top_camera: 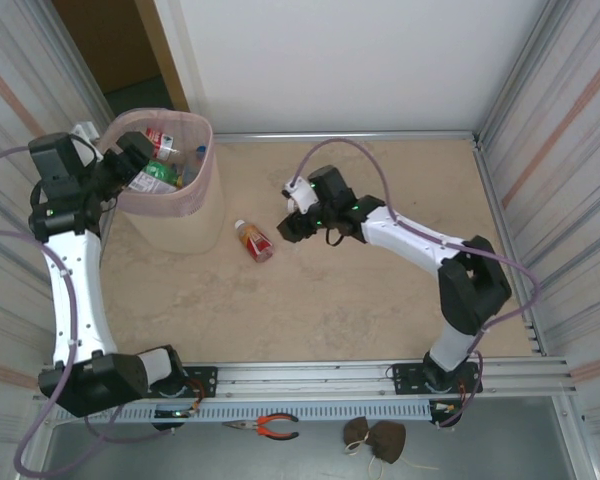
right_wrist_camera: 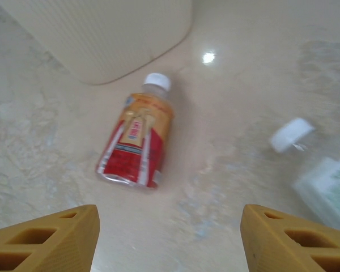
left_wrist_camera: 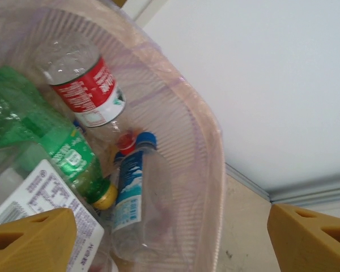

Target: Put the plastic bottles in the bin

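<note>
Left gripper [left_wrist_camera: 170, 218] hangs over the pink ribbed bin [top_camera: 180, 225] at the table's [top_camera: 330, 300] far left, jaws spread wide, nothing in them. Inside lie a clear red-labelled bottle [left_wrist_camera: 85, 90], a green bottle [left_wrist_camera: 73, 158] with a yellow cap, a blue-labelled bottle [left_wrist_camera: 130, 192] with a blue cap, and a white label [left_wrist_camera: 39, 198] of small print; none of the writing reads. On the table just beside the bin lies a red-and-orange bottle [right_wrist_camera: 137, 141], white cap towards the bin, wording blurred. Right gripper [right_wrist_camera: 169, 218] hovers near it, released and empty. At its right, a blurred white-capped bottle [right_wrist_camera: 328, 190].
</note>
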Motion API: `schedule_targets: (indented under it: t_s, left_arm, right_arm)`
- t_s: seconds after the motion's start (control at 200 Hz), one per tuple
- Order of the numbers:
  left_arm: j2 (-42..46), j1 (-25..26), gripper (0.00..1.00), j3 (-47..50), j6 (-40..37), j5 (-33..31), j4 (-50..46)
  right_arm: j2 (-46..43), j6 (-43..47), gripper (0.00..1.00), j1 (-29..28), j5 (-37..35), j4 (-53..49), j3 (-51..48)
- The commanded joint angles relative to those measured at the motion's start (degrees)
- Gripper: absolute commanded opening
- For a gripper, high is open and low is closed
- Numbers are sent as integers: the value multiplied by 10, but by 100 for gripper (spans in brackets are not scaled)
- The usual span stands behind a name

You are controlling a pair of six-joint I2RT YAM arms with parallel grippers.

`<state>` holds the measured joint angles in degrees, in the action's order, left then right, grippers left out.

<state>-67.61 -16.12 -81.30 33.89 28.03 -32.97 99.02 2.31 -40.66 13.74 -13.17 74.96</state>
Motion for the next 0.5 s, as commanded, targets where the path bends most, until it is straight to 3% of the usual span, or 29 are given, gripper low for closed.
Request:
schedule_targets:
  t_s: [0.0, 0.496]
  left_arm:
    - [37, -4, 88, 30, 7, 58, 90]
    - [85, -4, 88, 81, 54, 100, 135]
  right_arm:
    - [37, -29, 67, -24, -6, 24, 37]
    - [184, -64, 80, -87, -56, 26, 130]
